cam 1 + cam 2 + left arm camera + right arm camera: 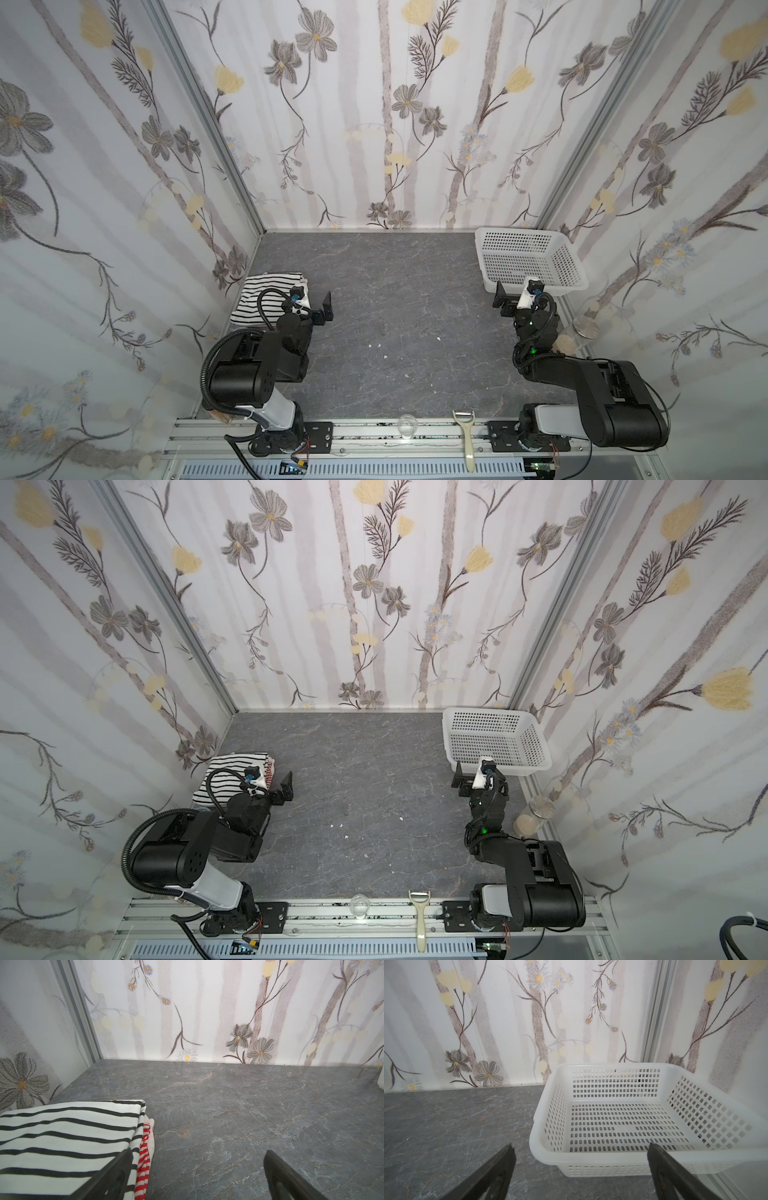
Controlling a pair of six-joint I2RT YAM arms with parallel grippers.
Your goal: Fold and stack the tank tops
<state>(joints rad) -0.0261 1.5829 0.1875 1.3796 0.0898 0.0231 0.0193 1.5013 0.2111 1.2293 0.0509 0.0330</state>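
Observation:
The two tank tops lie folded in one stack at the table's left side. The white one with black stripes (255, 301) (222, 777) (62, 1136) is on top. The red-and-white striped one (144, 1157) (270, 769) shows only as an edge beneath it. My left gripper (326, 309) (286, 789) (198, 1152) hangs open just right of the stack, holding nothing; one finger overlaps the stack's edge in the left wrist view. My right gripper (503, 299) (459, 777) (581, 1146) stands open and empty in front of the basket.
An empty white perforated basket (561, 289) (536, 767) (591, 1158) sits at the back right corner. One glass jar stands by the right wall. A peeler (467, 436) and a small clear cup (406, 426) rest on the front rail. Patterned walls close three sides.

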